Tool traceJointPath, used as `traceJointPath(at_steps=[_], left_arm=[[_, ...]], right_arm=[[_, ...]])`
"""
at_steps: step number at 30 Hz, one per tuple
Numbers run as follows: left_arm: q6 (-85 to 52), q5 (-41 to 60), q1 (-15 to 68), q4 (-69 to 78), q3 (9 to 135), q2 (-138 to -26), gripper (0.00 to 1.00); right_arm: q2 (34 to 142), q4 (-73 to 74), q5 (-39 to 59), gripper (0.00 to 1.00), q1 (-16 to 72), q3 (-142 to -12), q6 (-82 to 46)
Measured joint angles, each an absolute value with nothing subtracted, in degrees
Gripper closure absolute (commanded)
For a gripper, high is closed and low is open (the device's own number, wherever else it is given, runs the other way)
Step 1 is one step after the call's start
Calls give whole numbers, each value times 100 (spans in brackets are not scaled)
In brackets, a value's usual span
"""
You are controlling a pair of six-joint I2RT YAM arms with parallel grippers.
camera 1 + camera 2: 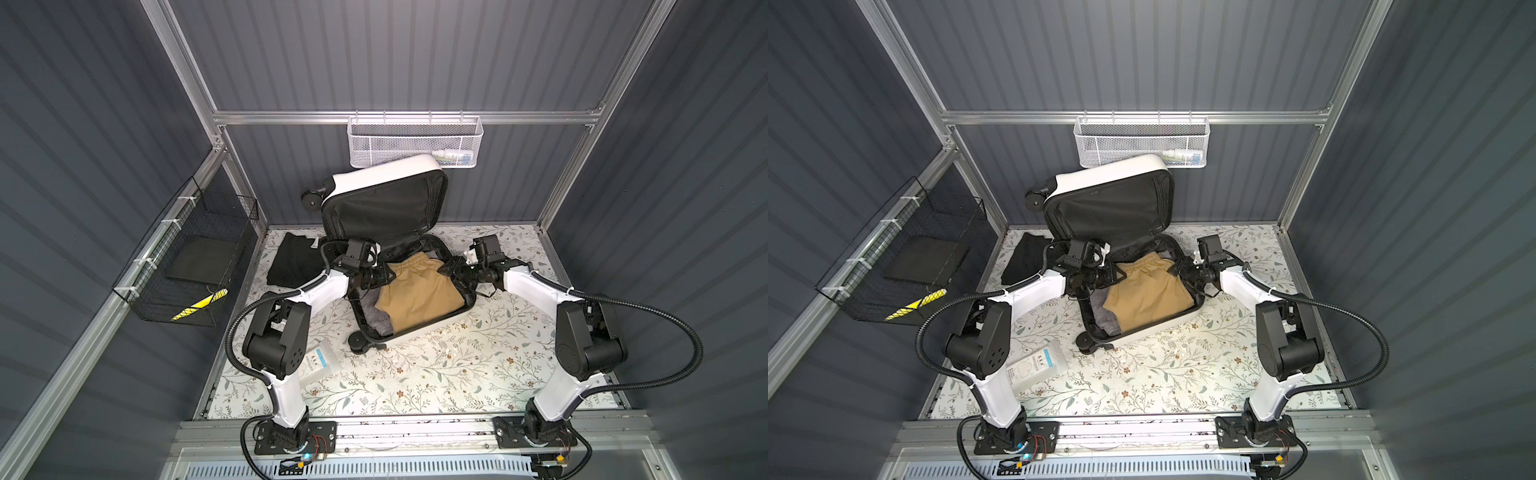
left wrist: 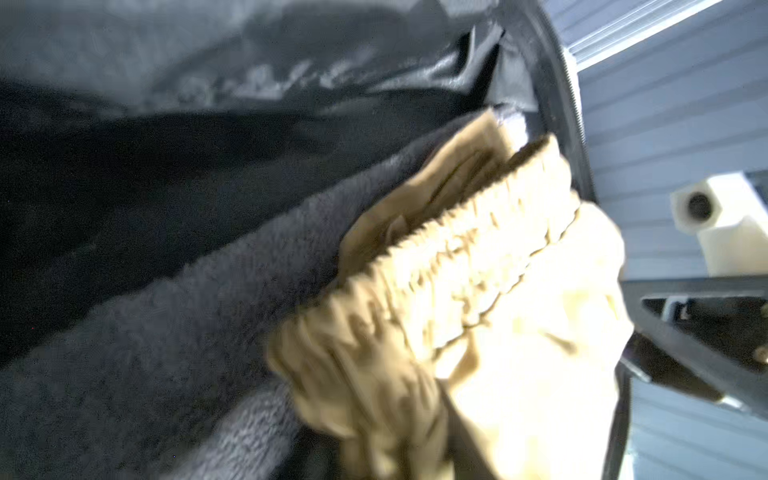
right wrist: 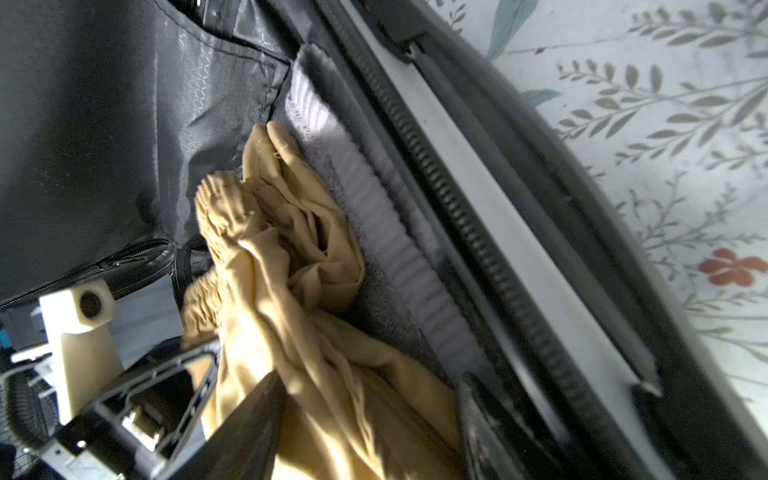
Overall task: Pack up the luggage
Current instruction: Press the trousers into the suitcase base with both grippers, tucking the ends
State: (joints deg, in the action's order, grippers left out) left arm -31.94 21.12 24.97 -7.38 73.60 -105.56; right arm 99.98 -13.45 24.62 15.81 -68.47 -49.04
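Sitting inside the luggage [image 1: 386, 172], left fingers [image 1: 381, 274] are closed, right fingers [image 3: 253, 415] spread.

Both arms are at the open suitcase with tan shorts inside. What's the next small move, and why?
Probably draw the left end effector, shut at its end of the waistband, slightly outward and down to flatten the tan shorts; whether it pinches cloth is unclear. The waistband sits bunched near the hinge of the suitcase, over the grey towel, and the right end effector stands open.
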Motion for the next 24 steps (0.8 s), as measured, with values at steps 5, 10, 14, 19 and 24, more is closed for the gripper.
traceJointPath(at_steps=[5,10,14,19,24], left_arm=[[-3092,2038,2497,-657,7542,-10486,100],[-2882,1841,2480,-731,7719,-10436,100],[-2790,1691,2421,-801,7714,-10436,100],[-2668,1579,2298,-834,7695,-10438,100],[-2517,1457,2209,-945,7671,-10468,26]], right_arm=[[10029,-1332,2480,33,1597,-6847,-4901],[10162,-1334,2534,33,1653,-6943,-4901],[10315,-1345,2571,32,1715,-7089,-4901],[10363,-1450,2565,26,1741,-7253,-4882],[10339,-1761,2462,23,1732,-7671,-4722]])
